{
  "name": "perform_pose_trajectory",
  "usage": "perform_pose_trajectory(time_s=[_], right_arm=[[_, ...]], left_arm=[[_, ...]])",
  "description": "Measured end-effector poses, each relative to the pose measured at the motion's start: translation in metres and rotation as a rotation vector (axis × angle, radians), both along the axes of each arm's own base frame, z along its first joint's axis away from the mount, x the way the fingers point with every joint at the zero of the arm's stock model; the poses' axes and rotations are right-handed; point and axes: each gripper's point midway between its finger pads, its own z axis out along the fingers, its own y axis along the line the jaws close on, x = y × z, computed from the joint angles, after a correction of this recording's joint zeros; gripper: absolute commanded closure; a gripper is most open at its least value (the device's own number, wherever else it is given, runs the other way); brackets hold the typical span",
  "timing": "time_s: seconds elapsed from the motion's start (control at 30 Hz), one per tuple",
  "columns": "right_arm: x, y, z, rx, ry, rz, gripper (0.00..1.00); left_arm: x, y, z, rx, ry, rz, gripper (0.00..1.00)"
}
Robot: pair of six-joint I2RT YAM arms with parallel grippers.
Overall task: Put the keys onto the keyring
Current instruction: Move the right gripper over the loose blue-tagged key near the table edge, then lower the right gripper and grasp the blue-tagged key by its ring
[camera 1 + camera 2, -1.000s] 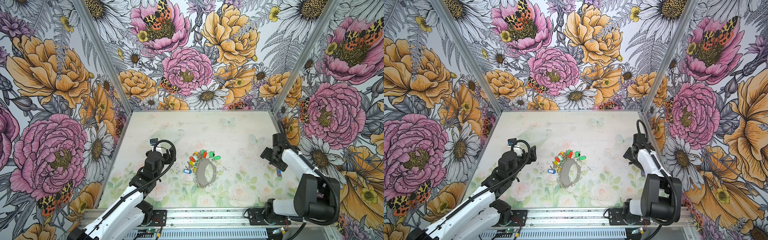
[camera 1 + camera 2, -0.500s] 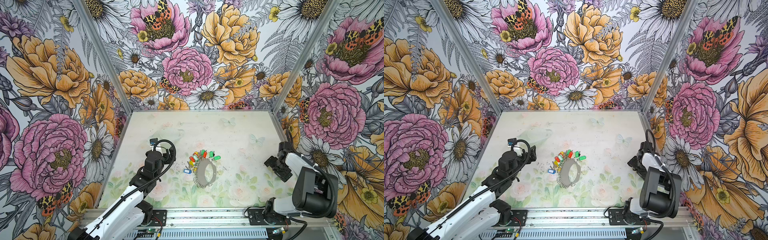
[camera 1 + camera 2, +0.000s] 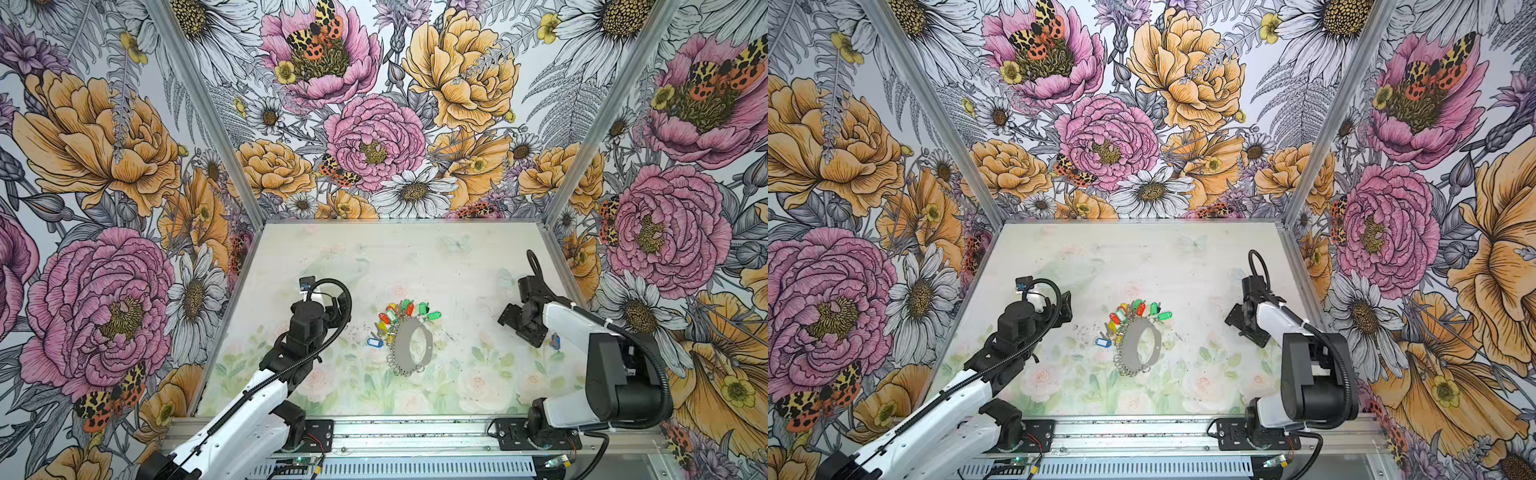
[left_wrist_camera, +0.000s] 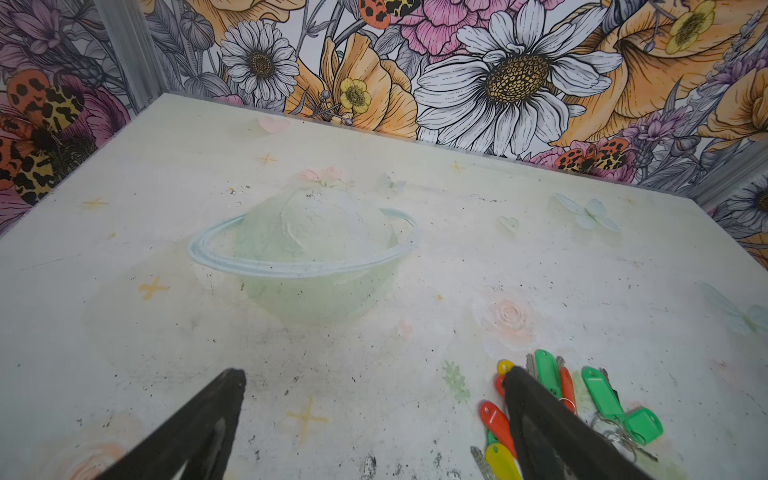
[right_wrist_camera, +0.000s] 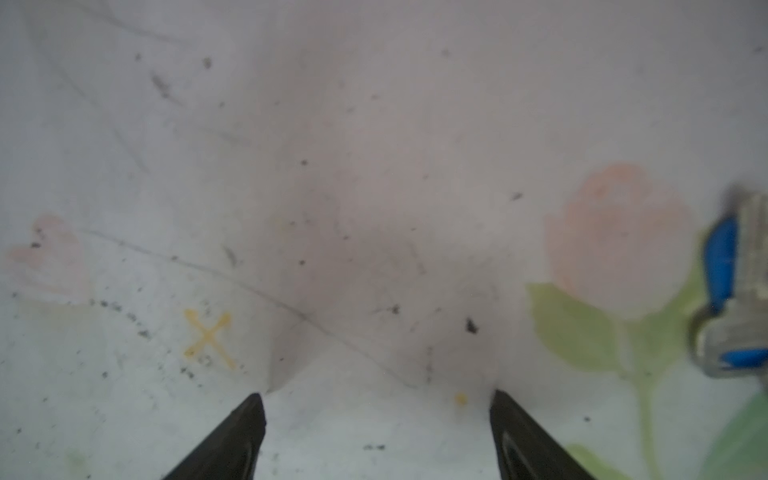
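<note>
In both top views the keyring [image 3: 400, 351] lay flat mid-desk [image 3: 415, 257]. The keys [image 3: 392, 316] fanned along its far edge, and 1 blue tag [image 3: 374, 341] lay just beside it. The left claw [image 3: 330, 309] and the right claw [image 3: 521, 328] sat well apart from it.

In the left wrist view the left claw [image 4: 374, 374] gaped wide over bare desk, with keys near 1 finger.

In the right wrist view the right claw [image 5: 376, 397] stood open and empty. A blurred stray blue key [image 5: 723, 266], perhaps on a metal ring, lay beside it.
</note>
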Motion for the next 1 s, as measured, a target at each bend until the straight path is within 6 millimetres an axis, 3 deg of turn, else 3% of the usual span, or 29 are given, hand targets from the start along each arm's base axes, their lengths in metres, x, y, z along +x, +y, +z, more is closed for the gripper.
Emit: perform_pose_trajectory(time_s=[0.07,0.17,0.43,0.77,1.0], right_arm=[[0.001,0.011,0.001,0.023,-0.004,0.021,0.19],[-0.002,0.007,0.002,0.021,0.007,0.009,0.19],[-0.012,-0.045,0.014,-0.039,0.001,-0.161,0.16],[-0.021,-0.094,0.021,-0.074,-0.005,-0.269,0.16],[-0.025,-0.107,0.017,-0.061,0.01,-0.315,0.15]], left_arm=[[0.0,0.001,0.001,-0.001,-0.002,0.004,0.01],[0.001,0.004,0.002,-0.002,-0.005,0.013,0.01],[0.001,0.006,0.002,-0.003,-0.005,0.02,0.01],[0.0,0.007,0.002,-0.005,-0.01,0.02,0.01],[0.0,0.007,0.003,-0.007,-0.014,0.02,0.01]])
